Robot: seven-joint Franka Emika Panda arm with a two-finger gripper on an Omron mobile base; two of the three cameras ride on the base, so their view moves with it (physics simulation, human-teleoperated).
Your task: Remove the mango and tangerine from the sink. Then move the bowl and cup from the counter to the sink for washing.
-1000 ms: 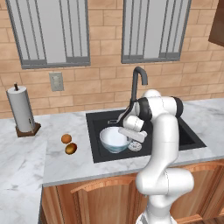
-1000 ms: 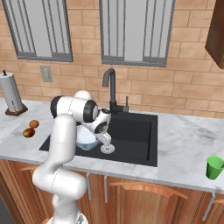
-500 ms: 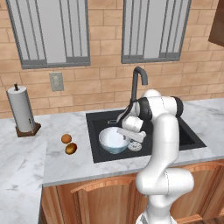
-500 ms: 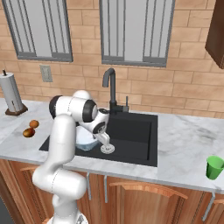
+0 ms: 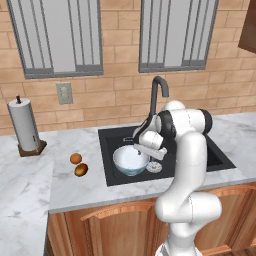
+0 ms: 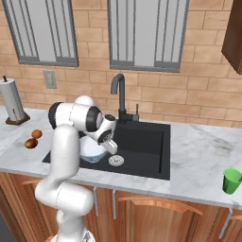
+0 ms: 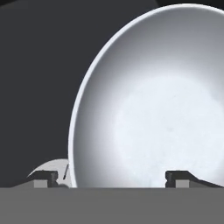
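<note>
Since earlier frame, end effector (image 7: 111,179) spread wide, holds nothing; tips straddle bowl (image 5: 131,160) rim in sink (image 5: 112,135). Cup (image 6: 232,180) far right on worktop (image 6: 203,151).

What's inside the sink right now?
The sink holds the bowl, upright on its left side, with the silver drain beside it. The fingers straddle the bowl's rim, open. The basin floor under the bowl is hidden.
</note>
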